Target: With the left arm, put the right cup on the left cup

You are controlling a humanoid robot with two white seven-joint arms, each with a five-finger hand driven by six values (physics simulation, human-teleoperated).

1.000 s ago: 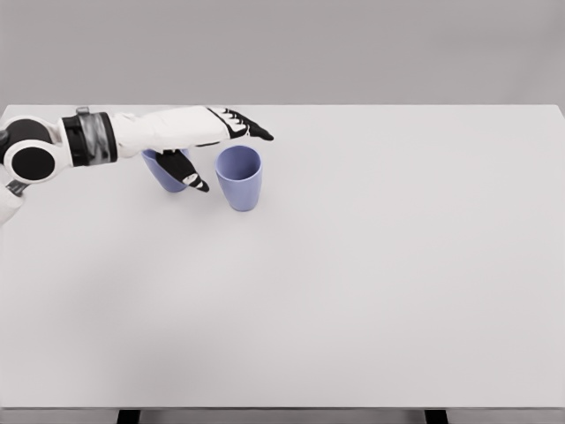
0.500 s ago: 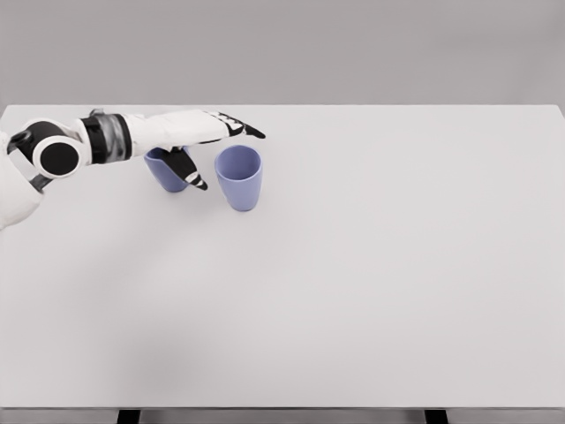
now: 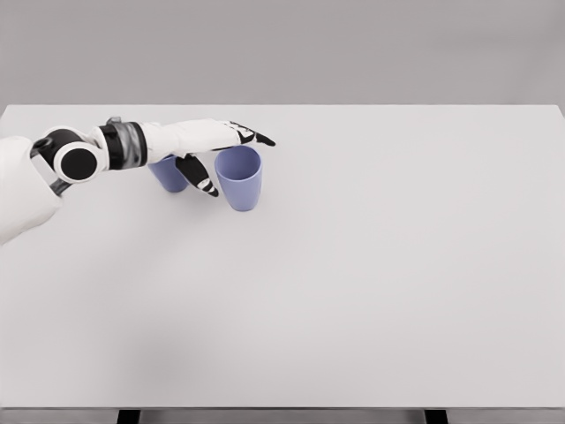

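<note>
Left robot hand (image 3: pixel 216 148) spread wide, holding nothing, thumb hanging between the two cups. Right cup (image 3: pixel 239 177) upright on the white surface (image 3: pixel 371 265), far left area, just beside the left cup (image 3: pixel 169 173) (partly hidden by the arm). Judged: grasp not made; lift and stacking remain.

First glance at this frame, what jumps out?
The white left arm reaching in from the left edge, its open left hand spread over two blue-violet plastic cups at the table's far left. The right cup stands upright and fully visible, with the thumb beside its left wall; the left cup is half hidden under the forearm. The rest of the white table is plain surface.
</note>
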